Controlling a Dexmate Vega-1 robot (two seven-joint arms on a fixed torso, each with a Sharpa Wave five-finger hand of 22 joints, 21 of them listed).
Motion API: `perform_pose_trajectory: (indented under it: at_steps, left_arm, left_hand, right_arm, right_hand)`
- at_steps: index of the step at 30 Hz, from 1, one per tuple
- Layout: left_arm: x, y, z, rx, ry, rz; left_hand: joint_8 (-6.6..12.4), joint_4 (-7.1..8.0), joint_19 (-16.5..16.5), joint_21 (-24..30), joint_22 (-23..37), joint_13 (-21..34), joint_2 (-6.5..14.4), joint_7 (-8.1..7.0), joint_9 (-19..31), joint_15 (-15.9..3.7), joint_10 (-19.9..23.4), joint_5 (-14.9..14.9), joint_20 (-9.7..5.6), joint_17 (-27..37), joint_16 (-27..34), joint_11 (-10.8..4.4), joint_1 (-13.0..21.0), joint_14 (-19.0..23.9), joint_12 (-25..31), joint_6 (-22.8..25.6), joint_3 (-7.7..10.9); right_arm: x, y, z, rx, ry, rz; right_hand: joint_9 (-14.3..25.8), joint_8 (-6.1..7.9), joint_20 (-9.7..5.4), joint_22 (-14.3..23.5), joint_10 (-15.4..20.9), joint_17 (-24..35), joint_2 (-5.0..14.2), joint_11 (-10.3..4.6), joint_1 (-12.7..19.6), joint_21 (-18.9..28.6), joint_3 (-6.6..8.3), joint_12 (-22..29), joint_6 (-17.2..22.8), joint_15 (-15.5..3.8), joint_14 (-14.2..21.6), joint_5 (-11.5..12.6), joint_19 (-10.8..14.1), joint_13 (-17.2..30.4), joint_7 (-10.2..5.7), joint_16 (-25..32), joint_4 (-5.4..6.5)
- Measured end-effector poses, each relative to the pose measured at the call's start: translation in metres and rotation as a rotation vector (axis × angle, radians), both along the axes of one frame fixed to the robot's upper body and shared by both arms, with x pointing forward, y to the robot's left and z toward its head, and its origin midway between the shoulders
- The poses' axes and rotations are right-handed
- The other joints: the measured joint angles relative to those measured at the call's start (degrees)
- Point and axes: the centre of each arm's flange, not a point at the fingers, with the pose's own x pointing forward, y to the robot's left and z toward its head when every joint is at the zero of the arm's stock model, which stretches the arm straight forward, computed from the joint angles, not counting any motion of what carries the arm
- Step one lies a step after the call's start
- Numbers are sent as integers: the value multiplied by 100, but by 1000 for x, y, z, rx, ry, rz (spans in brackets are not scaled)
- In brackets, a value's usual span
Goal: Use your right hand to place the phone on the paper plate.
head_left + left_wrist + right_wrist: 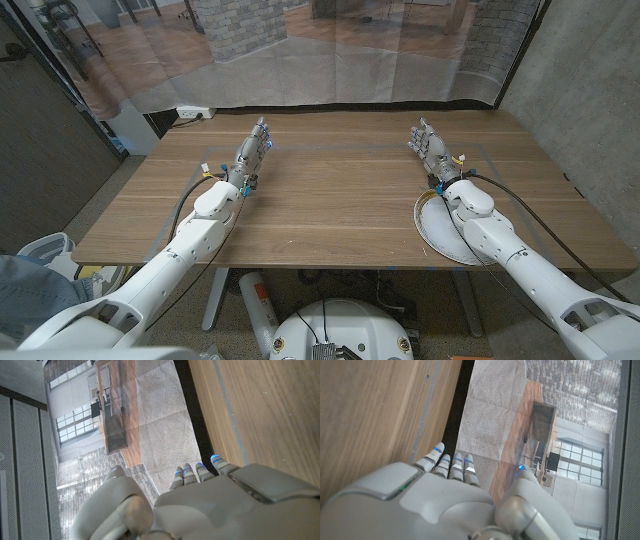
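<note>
A white paper plate lies near the table's front right edge, partly under my right forearm. My right hand is held above the table, fingers stretched toward the far edge and holding nothing. Its back shows in the right wrist view, with the fingers straight. My left hand is held above the table's left middle, fingers extended and empty. In the left wrist view its fingers point past the table's far edge. I see no phone on the table.
The wooden table has faint tape lines on it. A backdrop printed with a room scene hangs behind the far edge. A power strip lies at the table's back left corner. A grey wall stands to the right.
</note>
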Motion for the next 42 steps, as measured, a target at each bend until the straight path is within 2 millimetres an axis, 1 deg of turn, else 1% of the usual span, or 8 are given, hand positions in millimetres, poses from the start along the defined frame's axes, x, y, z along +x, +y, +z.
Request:
perform_pose_trajectory:
  at_steps: [2,9,12,19,23,30,36,42]
  left_arm:
    - [0,0,0,1,0,-1]
    - [0,-1,-1,4,5,-5]
    - [-1,-1,0,8,4,-6]
    - [-3,-1,4,16,-3,-9]
    - [-4,-1,5,16,-5,-7]
    - [-6,2,4,13,-2,2]
    - [-6,3,3,11,-1,4]
    - [-7,4,3,6,-3,3]
  left_hand:
    - [0,0,-39,0,0,0,0,0,0,0,-19,0,-21,0,0,19,0,0,0,0,0]
    - [0,0,-76,0,0,0,0,30,-1,29,-19,0,-1,-1,0,19,0,-29,-1,-30,0]
    - [0,0,-100,0,0,0,0,30,-1,17,-43,0,-23,-1,0,-5,0,-40,-1,-30,0]
    - [0,0,-100,0,-1,0,23,30,-1,9,-42,0,-23,-1,0,-5,22,-49,-1,-29,0]
    - [0,0,-100,-29,-1,-1,23,30,-1,9,-42,0,-23,-1,-1,-4,22,-49,-1,-29,0]
    - [0,-1,-120,-29,-1,-1,46,30,-2,9,-41,0,-2,-1,-1,-4,45,-49,-1,-29,0]
    - [0,-1,-142,-50,-1,-1,46,30,-2,9,-41,0,-23,-2,-1,-3,45,-49,-1,-29,-1]
    - [0,-1,-151,-50,-2,-2,68,30,-2,9,-40,0,-32,-2,-1,-3,67,-49,-1,-29,-1]
  right_arm:
    - [0,1,-1,1,2,1]
    - [0,3,-3,0,11,2]
    - [-1,3,-2,-4,9,1]
    - [-4,6,5,-19,-9,0]
    - [-5,6,8,-33,-13,-5]
    - [-7,6,12,-56,-22,-20]
    - [-10,2,19,-88,-33,-42]
    - [-12,-1,23,-142,-42,-82]
  right_hand:
    - [0,0,0,0,0,0,0,0,0,0,0,0,0,0,0,0,0,0,0,0,0]
    - [0,0,0,0,0,-1,30,-1,30,0,23,0,0,0,0,0,0,0,0,0,-23]
    - [0,0,0,0,-1,-1,30,-2,30,0,23,0,0,0,0,0,-1,-1,0,0,-23]
    - [-1,0,1,-1,19,-4,61,18,60,0,46,0,31,8,9,0,-1,-1,-32,0,-46]
    - [-1,0,-10,-1,53,-17,68,-14,68,0,46,0,31,30,31,0,72,-1,-32,0,-46]
    - [-1,0,-10,-1,53,-16,121,-14,120,-27,70,0,71,29,33,0,72,-2,-71,0,-71]
    - [-1,0,-10,-1,113,-16,91,-16,149,-52,94,44,70,8,53,0,71,-2,-71,0,-94]
    - [-1,0,-10,-2,113,-16,122,-16,180,-69,114,44,102,8,53,-39,71,-2,-103,0,-114]
